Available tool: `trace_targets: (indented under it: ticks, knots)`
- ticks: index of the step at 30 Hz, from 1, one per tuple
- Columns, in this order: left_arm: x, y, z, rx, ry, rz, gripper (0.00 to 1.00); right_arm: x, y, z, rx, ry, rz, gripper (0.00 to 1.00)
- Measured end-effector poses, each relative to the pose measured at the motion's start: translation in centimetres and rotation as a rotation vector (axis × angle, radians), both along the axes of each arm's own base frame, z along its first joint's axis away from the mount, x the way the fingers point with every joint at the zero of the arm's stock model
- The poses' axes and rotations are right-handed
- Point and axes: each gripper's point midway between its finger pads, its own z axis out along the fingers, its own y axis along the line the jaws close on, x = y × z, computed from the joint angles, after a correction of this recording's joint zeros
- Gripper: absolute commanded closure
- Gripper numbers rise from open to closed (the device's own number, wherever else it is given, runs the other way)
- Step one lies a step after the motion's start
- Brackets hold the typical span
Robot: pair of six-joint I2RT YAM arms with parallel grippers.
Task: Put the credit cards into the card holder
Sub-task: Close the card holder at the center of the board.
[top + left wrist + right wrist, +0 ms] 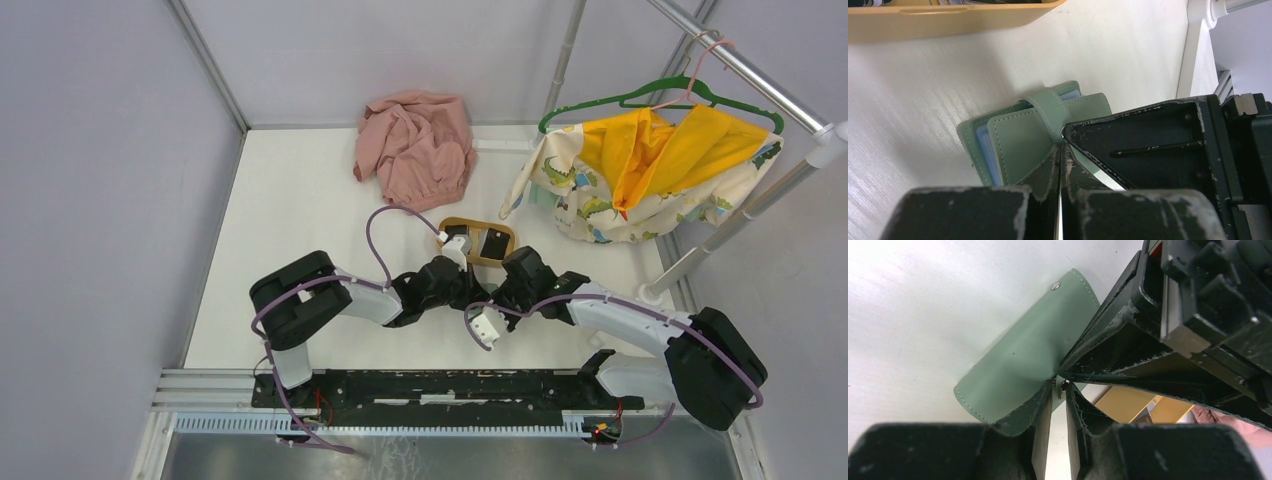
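Observation:
The grey-green card holder point(1018, 137) lies on the white table, folded, with blue-grey inner leaves showing at its edge. It is hidden under the grippers in the top view. My left gripper point(1062, 146) is shut on the holder's cover, beside its strap point(1050, 107). My right gripper point(1059, 388) is part open around the strap tab with the snap, and the green cover point(1020, 362) bends away to its left. The two grippers point(455, 280) point(515, 278) meet tip to tip. Black credit cards point(495, 243) lie in the oval tan tray point(478, 223) just behind them.
The tray's wall point(948, 22) is close behind the holder. A crumpled pink cloth point(415, 145) lies at the back. A yellow and patterned garment point(650, 170) hangs on a green hanger at the back right, with a rack pole point(700, 255) beside the right arm.

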Motion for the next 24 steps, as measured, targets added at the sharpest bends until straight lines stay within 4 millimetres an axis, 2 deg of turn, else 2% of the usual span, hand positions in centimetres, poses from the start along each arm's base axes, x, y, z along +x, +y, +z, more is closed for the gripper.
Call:
trace_targets:
  ticks: [3, 10, 19, 24]
  knots:
    - [0.0, 0.0, 0.0, -0.001, -0.001, 0.0, 0.98, 0.0, 0.0, 0.1, 0.01, 0.0, -0.015, 0.8]
    - [0.0, 0.0, 0.0, -0.002, -0.002, 0.001, 0.98, 0.0, -0.1, 0.1, 0.008, 0.014, -0.039, 1.0]
    - [0.0, 0.2, 0.3, 0.004, 0.0, 0.004, 0.98, -0.1, -0.2, -0.1, -0.01, 0.034, -0.04, 1.0]
    - [-0.4, 1.4, 1.1, 0.013, -0.004, 0.017, 0.97, 0.3, -0.2, 0.5, 0.036, 0.069, -0.094, 1.0]
